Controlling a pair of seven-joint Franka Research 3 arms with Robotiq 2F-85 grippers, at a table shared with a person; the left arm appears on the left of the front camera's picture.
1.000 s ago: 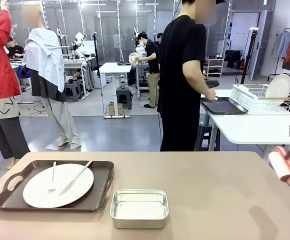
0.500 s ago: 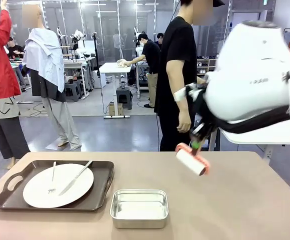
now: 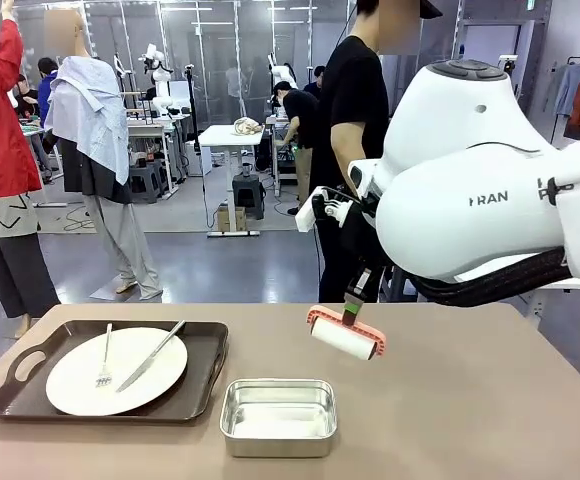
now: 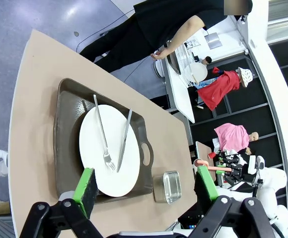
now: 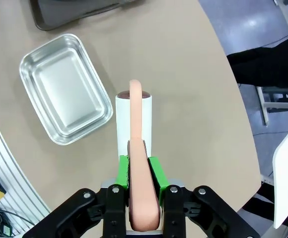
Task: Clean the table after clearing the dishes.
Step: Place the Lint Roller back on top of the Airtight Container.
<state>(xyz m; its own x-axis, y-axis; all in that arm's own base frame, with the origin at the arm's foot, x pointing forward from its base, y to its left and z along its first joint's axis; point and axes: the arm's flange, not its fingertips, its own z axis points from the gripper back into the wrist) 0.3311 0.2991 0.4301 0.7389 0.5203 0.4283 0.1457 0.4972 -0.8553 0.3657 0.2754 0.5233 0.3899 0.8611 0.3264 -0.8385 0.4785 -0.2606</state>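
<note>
Front view: saw right tool (image 3: pixel 353 305) clamped on a lint roller (image 3: pixel 346 337) over the surface (image 3: pixel 470 400); plate (image 3: pixel 75 385) on tray (image 3: pixel 202 380) at left, pan (image 3: pixel 277 416) just beside.
Left wrist: found left tool (image 4: pixel 146 184) spread apart, raised off to the side of the tray.
Right wrist: gripped the lint roller by its handle, pan near.

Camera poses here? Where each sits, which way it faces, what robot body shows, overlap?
Front: fixed on the robot's side, facing across the table at the person; right arm enters from picture right.
Left wrist: above the table, looking down on the tray and plate; own open left end effector at bottom.
Right wrist: looking down past the right end effector, shut on the lint roller, at the steel pan.
Shared: front and right wrist both show the lint roller and steel pan.
</note>
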